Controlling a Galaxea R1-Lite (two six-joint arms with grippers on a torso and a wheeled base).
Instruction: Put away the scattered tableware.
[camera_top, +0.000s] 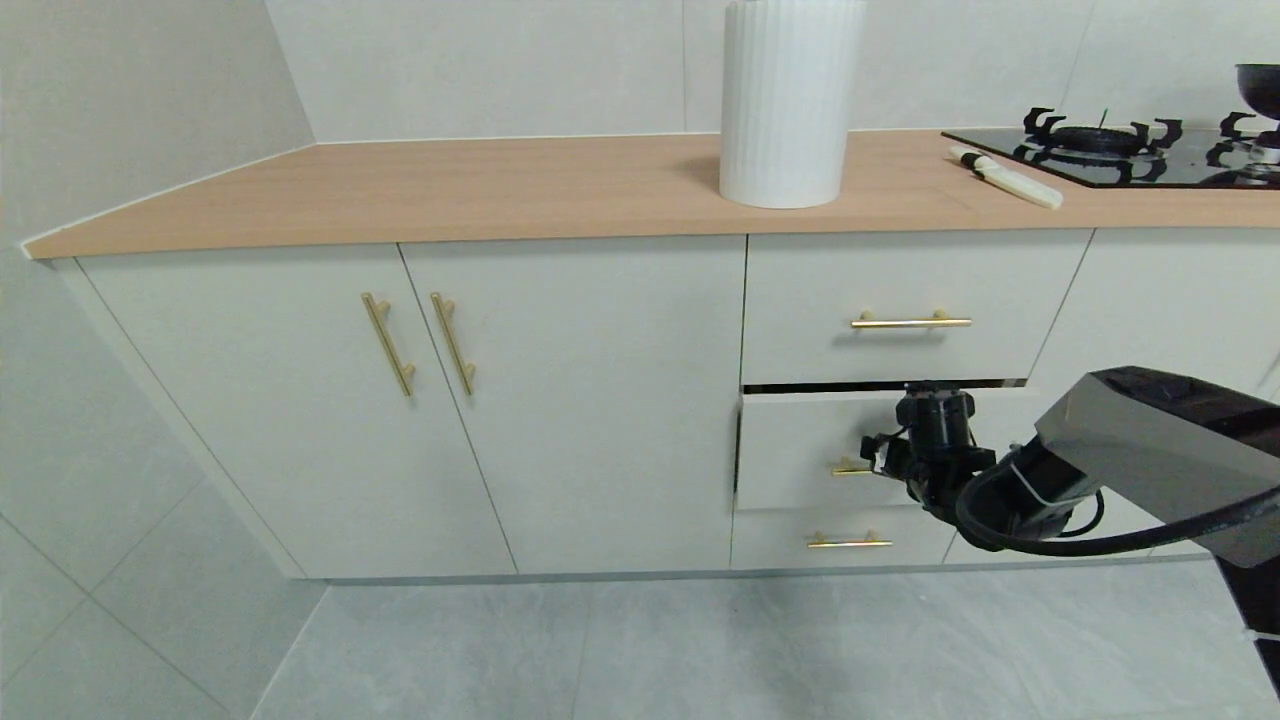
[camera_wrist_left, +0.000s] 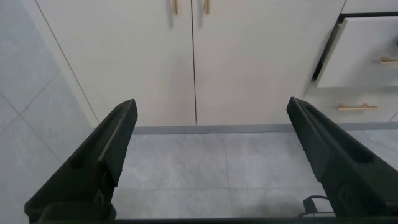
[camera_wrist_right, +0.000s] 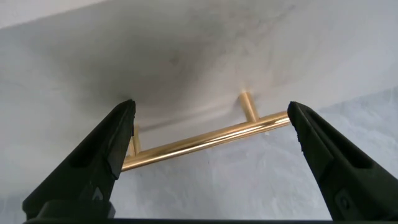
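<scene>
1. The right gripper (camera_top: 878, 452) sits at the lower right of the head view. It is up against the front of the middle drawer (camera_top: 800, 450), which stands slightly ajar with a dark gap above it.
2. In the right wrist view its fingers (camera_wrist_right: 99, 155) are spread wide and have hold of nothing. The brass handle (camera_wrist_right: 205, 142) runs across the gap between them, unclamped.
3. The left gripper (camera_wrist_left: 211, 109) is likewise wide open and empty, facing the floor (camera_wrist_left: 205, 162) in front of the cabinet doors (camera_wrist_left: 249, 56).
4. The tableware to be stored is a pale utensil (camera_top: 1005, 178). It lies on the counter (camera_top: 450, 190) at the upper right of the head view, between the white ribbed container (camera_top: 790, 100) and the stove (camera_top: 1100, 150), well apart from both grippers.
5. The step in hand looks like pushing the drawer shut.
6. What could go wrong:
   - The bar lies at a slant across the open fingers. Pushing on it this way could press it unevenly, and smooth round metal may slide out under load.
   - A push that is not square to the drawer front could make the drawer bind or drag the fingers off the bar.
   - If the fingers stop short of the drawer, the push would move nothing.
   - The utensil rests near the counter's front edge, so a careless reach later could nudge it over.
</scene>
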